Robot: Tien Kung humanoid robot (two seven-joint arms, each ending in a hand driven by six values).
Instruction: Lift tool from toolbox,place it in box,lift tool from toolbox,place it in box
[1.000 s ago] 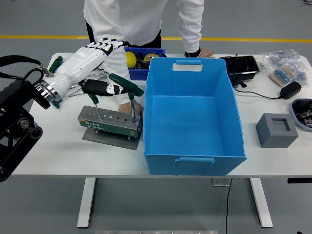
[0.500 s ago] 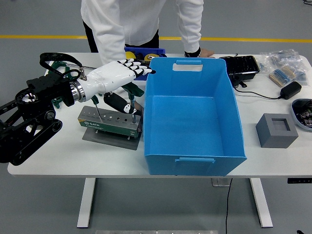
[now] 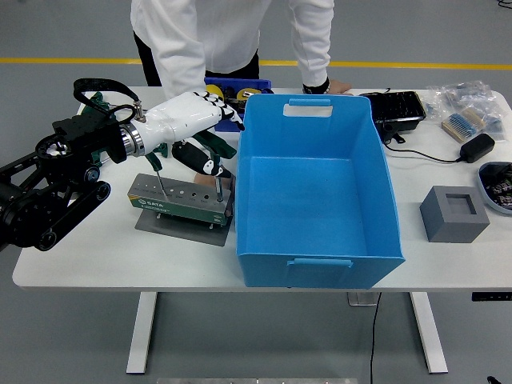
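Now left hand [image 3: 188, 120] fingers closing around green-handled tool [image 3: 214, 152] in toolbox [image 3: 180, 202].

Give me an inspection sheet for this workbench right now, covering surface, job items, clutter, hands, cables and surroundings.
Surface: white table, crowded along the far edge.
Job's things: grey tool holder with green-handled tools standing in it; blue box beside it, nothing inside.
Clutter: grey block, black tray, brush, small blue bin.
Hands: left hand over the holder, grasp unclear; right hand not in view.
Cables: black adapter with cord.
Surroundings: person at the far side, one hand at the holder.
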